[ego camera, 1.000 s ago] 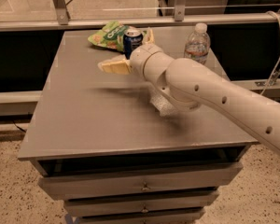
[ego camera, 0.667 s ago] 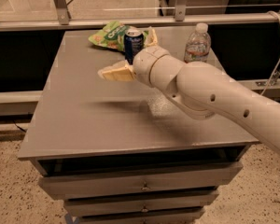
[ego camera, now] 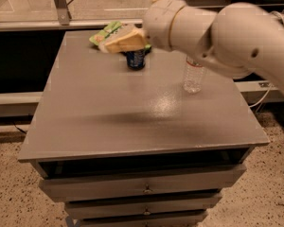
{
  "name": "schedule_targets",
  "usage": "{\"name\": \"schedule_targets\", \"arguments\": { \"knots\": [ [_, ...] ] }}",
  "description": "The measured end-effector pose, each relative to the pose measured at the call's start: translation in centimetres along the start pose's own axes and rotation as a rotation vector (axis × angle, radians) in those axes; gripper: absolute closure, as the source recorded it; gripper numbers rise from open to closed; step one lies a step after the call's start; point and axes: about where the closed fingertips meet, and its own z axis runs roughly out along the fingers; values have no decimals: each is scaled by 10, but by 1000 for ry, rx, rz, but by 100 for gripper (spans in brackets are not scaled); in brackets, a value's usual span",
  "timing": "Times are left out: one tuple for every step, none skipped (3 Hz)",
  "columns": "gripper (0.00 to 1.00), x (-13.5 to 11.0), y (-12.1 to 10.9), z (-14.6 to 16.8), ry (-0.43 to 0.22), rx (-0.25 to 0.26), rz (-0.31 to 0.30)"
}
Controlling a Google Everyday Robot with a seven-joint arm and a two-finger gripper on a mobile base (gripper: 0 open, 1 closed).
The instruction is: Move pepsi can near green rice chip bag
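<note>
Blue pepsi can [ego camera: 136, 60] beside green rice chip bag [ego camera: 107, 30], under hand [ego camera: 105, 45]

Grey table [ego camera: 132, 112] with drawers [ego camera: 144, 189], speckled floor [ego camera: 9, 193].
Matte top with a glare patch; small pulls on drawers; metal rail [ego camera: 38, 24] behind table; dark recess at left; gripper [ego camera: 117, 41] above table's far edge.

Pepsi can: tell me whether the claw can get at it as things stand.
Probably yes. The claw hangs right over the can, with nothing between them. The bag lies just behind, and the bottle stands well aside.
</note>
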Motion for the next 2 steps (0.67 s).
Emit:
{"name": "schedule_targets", "arguments": {
  "knots": [
    [0, -38, -49, -13, 25, -31, -111],
    [0, -49, -120, -69, 135, 26, -234]
  ]
}}
